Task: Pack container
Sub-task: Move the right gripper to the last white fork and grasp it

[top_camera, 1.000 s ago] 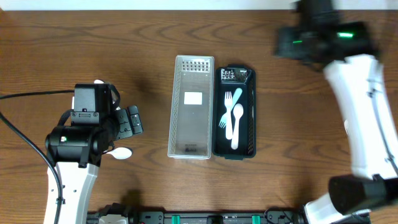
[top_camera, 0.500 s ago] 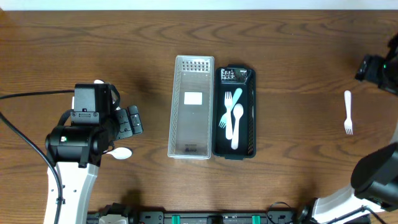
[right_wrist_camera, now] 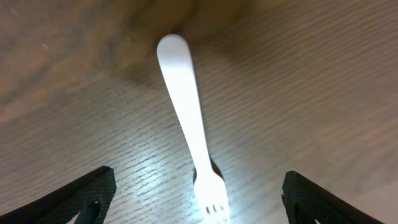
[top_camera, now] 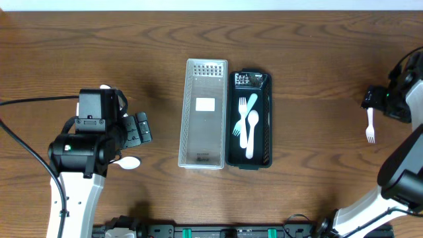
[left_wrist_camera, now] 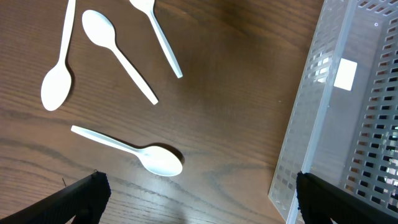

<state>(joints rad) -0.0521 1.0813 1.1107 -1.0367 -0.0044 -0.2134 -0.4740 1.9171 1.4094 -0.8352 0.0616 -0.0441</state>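
Brown wood with a strong grain makes the worktop (top_camera: pixel 297 39), and a pale strip (top_camera: pixel 198 4) runs along its far edge. At the left, the left fingers (left_wrist_camera: pixel 81 199) stand wide apart and hold nothing. Below them several white spoons (left_wrist_camera: pixel 118 55) lie loose, the nearest spoon (left_wrist_camera: pixel 134 151) with its bowl toward the clear tray (top_camera: pixel 203 114). This perforated tray sits in the middle, just beside the black container (top_camera: pixel 268 119), which has pale cutlery (top_camera: pixel 250 135) inside. Far to the right a white fork (right_wrist_camera: pixel 189 124) lies alone on the wood, between the wide-spread right fingers (right_wrist_camera: pixel 81 196), which do not touch it.
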